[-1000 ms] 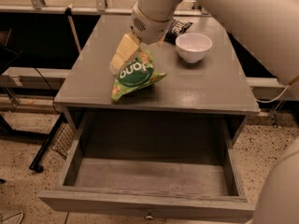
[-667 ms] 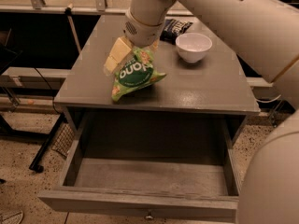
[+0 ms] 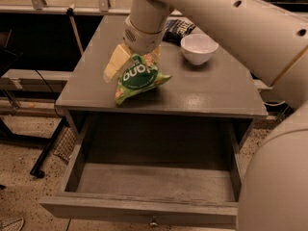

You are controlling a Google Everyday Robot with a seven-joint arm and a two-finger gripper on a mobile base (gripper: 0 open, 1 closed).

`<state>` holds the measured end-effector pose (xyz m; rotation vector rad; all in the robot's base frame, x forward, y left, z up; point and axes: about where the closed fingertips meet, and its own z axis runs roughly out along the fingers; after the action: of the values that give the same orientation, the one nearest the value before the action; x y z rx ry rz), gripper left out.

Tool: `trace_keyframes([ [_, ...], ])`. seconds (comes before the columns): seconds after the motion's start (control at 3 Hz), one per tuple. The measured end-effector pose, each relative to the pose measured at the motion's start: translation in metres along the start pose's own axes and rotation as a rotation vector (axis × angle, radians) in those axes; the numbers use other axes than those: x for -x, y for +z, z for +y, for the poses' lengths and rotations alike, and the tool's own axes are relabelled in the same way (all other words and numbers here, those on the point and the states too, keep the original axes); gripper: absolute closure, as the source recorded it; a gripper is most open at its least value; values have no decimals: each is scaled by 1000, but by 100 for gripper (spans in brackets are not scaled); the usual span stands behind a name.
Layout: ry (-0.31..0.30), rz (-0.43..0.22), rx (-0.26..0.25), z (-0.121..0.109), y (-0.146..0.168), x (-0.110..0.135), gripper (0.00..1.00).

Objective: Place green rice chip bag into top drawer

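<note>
The green rice chip bag (image 3: 138, 79) stands tilted on the grey table (image 3: 211, 93), near its front edge and left of middle. My gripper (image 3: 135, 59) comes down from the arm above and sits over the top of the bag. Its cream fingers (image 3: 114, 63) are spread, one on each side of the bag's upper end. The top drawer (image 3: 144, 210) is pulled wide open below the table front. Its inside is bare and its small knob (image 3: 153, 222) shows at the bottom.
A white bowl (image 3: 198, 48) stands on the table to the right of the bag. A dark blue snack bag (image 3: 177, 30) lies behind the bowl. My large white arm fills the upper right and right side. Dark frames and a wheeled stand are at the left.
The gripper has shifted a little left and lower over the bag, and its left finger now reaches further out. The bag has stayed in the same place on the table.
</note>
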<state>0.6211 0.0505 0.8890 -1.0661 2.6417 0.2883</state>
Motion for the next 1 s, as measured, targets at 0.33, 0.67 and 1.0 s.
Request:
trace_keyframes([
  [0.33,16,9,25,0,15,-3,18],
  [0.67,26,7,29,-6,20,-7,48],
  [1.0,23,2,22,-11,17,-10,71],
])
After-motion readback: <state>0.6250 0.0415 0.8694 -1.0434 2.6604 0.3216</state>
